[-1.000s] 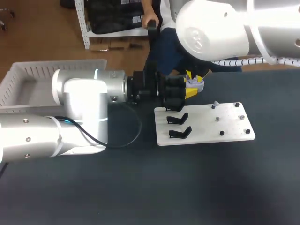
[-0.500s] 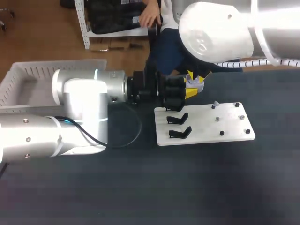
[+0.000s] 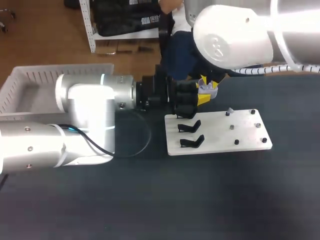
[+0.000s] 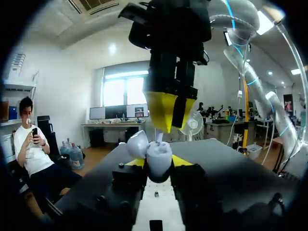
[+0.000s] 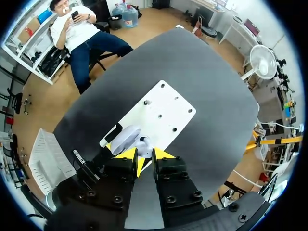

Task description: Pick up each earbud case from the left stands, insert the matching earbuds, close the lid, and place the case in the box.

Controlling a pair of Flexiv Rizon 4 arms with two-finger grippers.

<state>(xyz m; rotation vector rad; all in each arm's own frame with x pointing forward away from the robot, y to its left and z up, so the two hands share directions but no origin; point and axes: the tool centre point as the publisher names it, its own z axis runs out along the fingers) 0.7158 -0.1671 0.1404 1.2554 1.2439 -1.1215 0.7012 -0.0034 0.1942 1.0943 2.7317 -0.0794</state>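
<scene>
Left arm enters from the left side and lies low across the table (image 3: 200, 200). The left gripper (image 3: 202, 96) is clenched on the earbud case (image 3: 208, 90), a pale lavender shell held above the table just beyond the far edge of the white board (image 3: 220, 135). In the left wrist view the case sits between the two yellow tips, gripped from both sides, with its lid standing open.

Right arm enters from the upper right and hangs over the same spot. The right gripper (image 3: 206, 82) points down directly above the open case – close to it, possibly touching. A thin white piece shows just under it in the left wrist view; it may be an earbud, but the view is too poor to confirm. This gripper is most likely closed on something.

The board lies flat on the table. Two black stands (image 3: 190, 126) sit on its left part, one nearer than the other – both bare. Small dark pegs (image 3: 236, 142) dot its right part.

The box (image 3: 30, 82), a white slatted bin, stands at the far left, well apart from the case.
</scene>
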